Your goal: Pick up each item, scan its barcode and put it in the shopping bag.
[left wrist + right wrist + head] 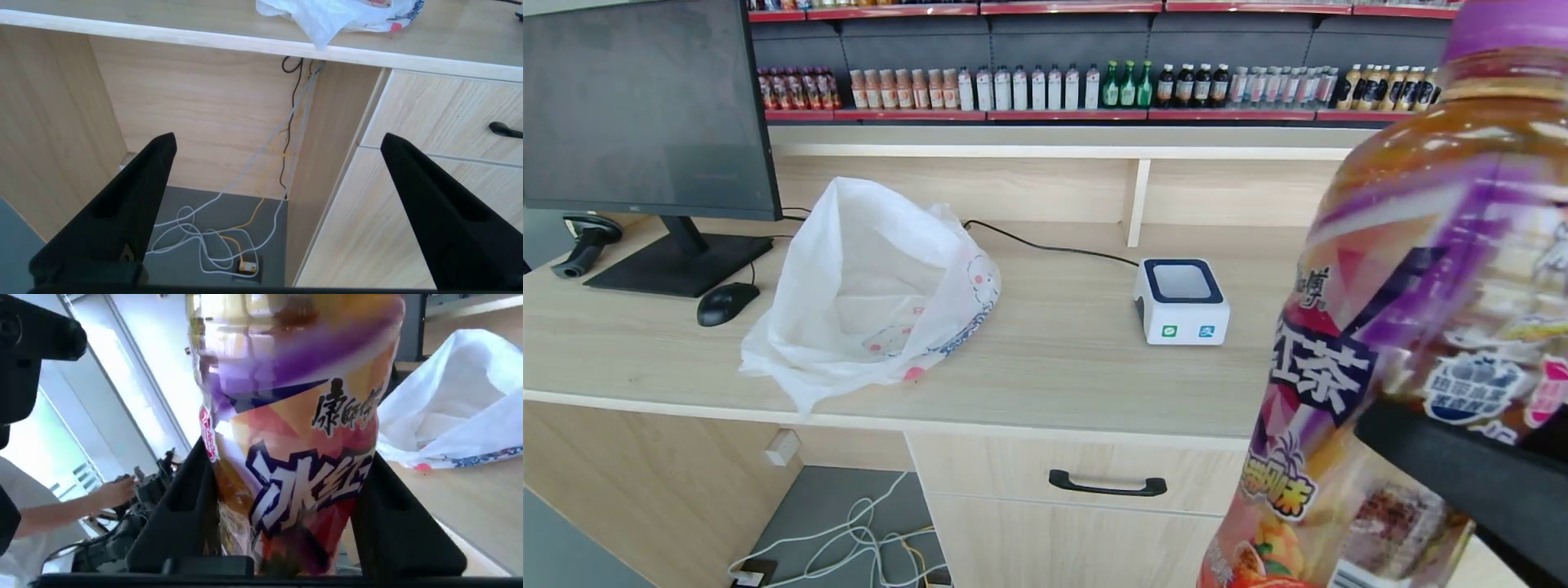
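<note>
Holding the bottle (1405, 327) of iced tea in my right gripper (290, 510), I have it raised off the counter (1054, 359) at the near right, close to my head, cap uppermost and the body leaning a little. My two black fingers (184, 514) are clamped against opposite sides of its purple and orange label, and one of them shows as a dark band across the lower part of the bottle in the head view. My left gripper (278, 163) hangs low in front of the counter's near edge, its jaws spread wide with nothing between them, facing the open kneehole where loose cables (229, 237) lie on the floor. Just right of that gap is a drawer with a black handle (1107, 483). On the counter top, the white shopping bag (874, 286) sits left of centre with its mouth gaping open and one corner drooping over the near edge. To its right, well apart from it, stands the small white scanner (1181, 300) with a dark-framed window facing up, and a black cord (1045, 245) runs from it behind the bag. Farther left are a black mouse (727, 304), a dark monitor (645, 106) on its stand and a handheld scanner (587, 243) at the far left edge. Beyond the counter, shelves carry rows of drink bottles (1054, 86).
</note>
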{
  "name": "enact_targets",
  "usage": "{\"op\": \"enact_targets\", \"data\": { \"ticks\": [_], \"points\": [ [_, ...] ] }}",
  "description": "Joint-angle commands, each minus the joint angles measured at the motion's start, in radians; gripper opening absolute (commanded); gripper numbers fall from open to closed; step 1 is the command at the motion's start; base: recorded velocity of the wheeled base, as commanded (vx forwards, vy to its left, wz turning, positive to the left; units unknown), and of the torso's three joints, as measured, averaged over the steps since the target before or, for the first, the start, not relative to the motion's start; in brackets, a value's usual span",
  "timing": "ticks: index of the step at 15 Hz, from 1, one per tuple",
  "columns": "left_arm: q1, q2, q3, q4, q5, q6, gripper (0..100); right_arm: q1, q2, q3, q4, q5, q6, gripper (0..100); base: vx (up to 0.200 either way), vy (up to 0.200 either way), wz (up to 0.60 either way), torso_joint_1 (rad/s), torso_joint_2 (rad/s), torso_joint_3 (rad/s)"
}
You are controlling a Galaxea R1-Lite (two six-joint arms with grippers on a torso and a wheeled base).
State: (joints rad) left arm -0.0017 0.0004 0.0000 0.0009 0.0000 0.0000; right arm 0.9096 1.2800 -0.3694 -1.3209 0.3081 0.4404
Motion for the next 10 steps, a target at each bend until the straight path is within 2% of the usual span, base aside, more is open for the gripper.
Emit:
{"op": "enact_targets", "data": {
  "ticks": [1,2,5,10],
  "points": [
    [0.0,0.0,0.0,0.001,0.0,0.0,100,0.008,0.101,-0.063,-0.009,0.0,0.067,0,0.0,0.0,0.0,0.0,0.0,0.0],
    [0.0,0.0,0.0,0.001,0.0,0.0,100,0.008,0.124,-0.072,-0.017,0.0,0.089,0,0.0,0.0,0.0,0.0,0.0,0.0],
    [0.0,0.0,0.0,0.001,0.0,0.0,100,0.008,0.309,-0.099,-0.25,0.0,0.231,0,0.0,0.0,0.0,0.0,0.0,0.0],
    [0.0,0.0,0.0,0.001,0.0,0.0,100,0.008,0.344,-0.175,-0.25,0.0,0.38,0,0.0,0.0,0.0,0.0,0.0,0.0]
  ]
}}
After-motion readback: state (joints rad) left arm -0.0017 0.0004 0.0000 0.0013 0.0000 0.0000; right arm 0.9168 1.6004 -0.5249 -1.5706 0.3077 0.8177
